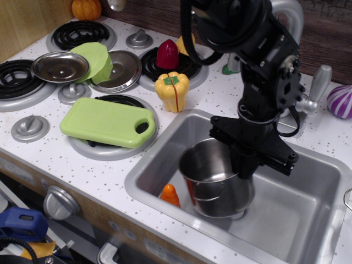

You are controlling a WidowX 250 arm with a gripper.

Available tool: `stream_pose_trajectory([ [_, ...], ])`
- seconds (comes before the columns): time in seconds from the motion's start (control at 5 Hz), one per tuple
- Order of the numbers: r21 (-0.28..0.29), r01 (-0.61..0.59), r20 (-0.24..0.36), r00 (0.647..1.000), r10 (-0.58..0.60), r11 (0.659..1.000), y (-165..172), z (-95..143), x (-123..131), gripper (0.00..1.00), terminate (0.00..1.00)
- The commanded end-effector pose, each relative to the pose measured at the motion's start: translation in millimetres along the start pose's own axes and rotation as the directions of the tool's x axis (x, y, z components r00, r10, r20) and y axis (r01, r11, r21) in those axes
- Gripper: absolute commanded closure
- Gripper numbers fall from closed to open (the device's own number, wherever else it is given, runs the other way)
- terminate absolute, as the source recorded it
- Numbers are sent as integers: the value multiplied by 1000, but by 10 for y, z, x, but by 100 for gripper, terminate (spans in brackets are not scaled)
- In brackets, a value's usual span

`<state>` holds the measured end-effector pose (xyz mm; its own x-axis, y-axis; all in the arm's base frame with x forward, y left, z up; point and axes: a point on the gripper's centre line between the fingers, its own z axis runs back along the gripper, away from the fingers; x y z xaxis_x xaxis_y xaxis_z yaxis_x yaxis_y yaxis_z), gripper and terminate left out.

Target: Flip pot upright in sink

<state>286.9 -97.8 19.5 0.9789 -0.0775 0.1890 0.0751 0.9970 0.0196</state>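
The shiny steel pot stands nearly upright in the sink, its open mouth facing up and a wire loop handle on its near side. My black gripper comes down from above and is shut on the pot's far right rim. The arm hides part of the rim and the sink's back wall.
A small orange toy lies in the sink left of the pot. A green cutting board, a yellow pepper, a steel plate, a green lid and burners sit on the counter to the left. The faucet stands behind the sink.
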Motion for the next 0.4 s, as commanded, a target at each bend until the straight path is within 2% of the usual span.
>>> stream_pose_trajectory([
  [0.0, -14, -19, 64, 998, 20, 1000, -35, 30, 44, 0, 0],
  [0.2, -14, -19, 64, 998, 20, 1000, -35, 30, 44, 0, 100],
])
